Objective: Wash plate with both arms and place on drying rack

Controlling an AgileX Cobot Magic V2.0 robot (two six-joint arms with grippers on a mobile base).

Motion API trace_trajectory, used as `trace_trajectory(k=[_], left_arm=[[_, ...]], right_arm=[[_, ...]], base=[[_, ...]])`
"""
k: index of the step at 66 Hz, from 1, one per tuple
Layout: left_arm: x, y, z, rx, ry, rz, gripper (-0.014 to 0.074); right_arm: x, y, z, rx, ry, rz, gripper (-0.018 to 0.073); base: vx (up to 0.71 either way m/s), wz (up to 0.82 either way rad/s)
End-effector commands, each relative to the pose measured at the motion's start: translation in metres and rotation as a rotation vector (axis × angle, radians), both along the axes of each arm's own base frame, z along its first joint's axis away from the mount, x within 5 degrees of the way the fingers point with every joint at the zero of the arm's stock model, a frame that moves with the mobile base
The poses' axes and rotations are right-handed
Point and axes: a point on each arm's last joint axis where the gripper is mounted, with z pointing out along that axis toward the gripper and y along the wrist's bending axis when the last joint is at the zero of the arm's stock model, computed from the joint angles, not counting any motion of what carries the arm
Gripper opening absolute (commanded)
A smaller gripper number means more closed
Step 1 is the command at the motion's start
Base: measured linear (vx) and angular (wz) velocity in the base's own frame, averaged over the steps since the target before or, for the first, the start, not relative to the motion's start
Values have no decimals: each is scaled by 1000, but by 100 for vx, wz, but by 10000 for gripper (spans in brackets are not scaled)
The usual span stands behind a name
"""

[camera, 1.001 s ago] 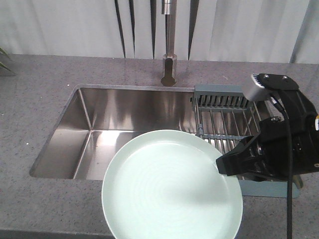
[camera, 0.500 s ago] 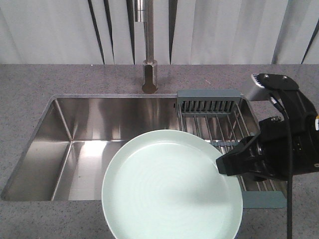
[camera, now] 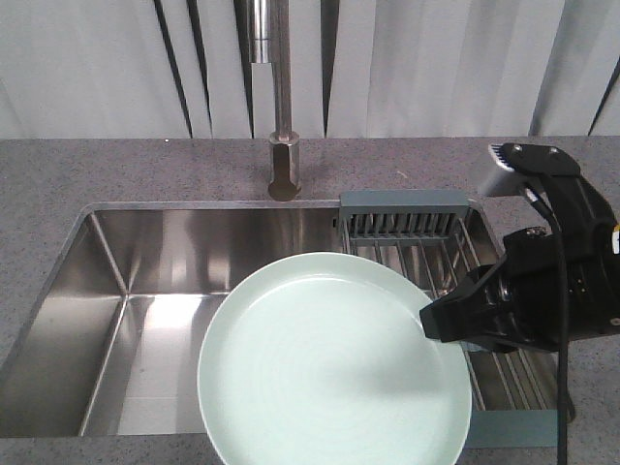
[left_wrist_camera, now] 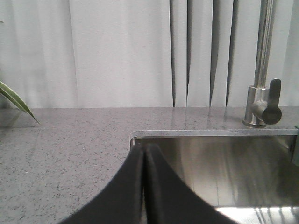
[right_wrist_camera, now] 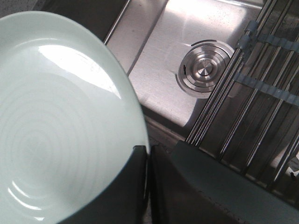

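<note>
Since a second ago, the sink basin [camera: 145, 291], faucet [camera: 281, 165] and drying rack [camera: 407, 199] have slid across and down the front view. The plate [camera: 334, 363] and right gripper [camera: 436, 325] have kept their spot in it, so you are likely watching the base reposition rather than the arm move. Your right gripper is clamped on the plate's right rim, with its fingers [right_wrist_camera: 140, 186] pinching the edge. The plate is carried tilted, its face toward the front camera, off any surface, over the near side of the basin and just left of the rack. A rim pinch leaves the whole face clear, which suits bringing it under the faucet and letting the other arm work on it. Your left gripper [left_wrist_camera: 144, 186] holds nothing, its fingers pressed together, and looks across the grey counter [left_wrist_camera: 56, 154] toward the basin's far left corner. It seems parked until the plate is in reach. The rack lies across the basin's right end, so drips fall toward the drain [right_wrist_camera: 204, 70]. No brand or writing can be read; a small yellow mark on the right arm [camera: 572, 281] is too small to make out.
</note>
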Motion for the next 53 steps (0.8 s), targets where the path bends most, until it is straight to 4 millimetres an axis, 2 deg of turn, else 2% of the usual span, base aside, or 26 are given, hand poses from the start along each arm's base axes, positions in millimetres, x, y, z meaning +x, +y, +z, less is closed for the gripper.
trace_trajectory(k=[1,53], left_arm=[[-4,-1,18,-1,-119,-11,-6],[-4,-1,18,-1,-119,-11,-6]], right_arm=[[-2,1,15,55,-67,-10,-8],[-2,1,15,55,-67,-10,-8]], base=[[8,-4],[4,-3]])
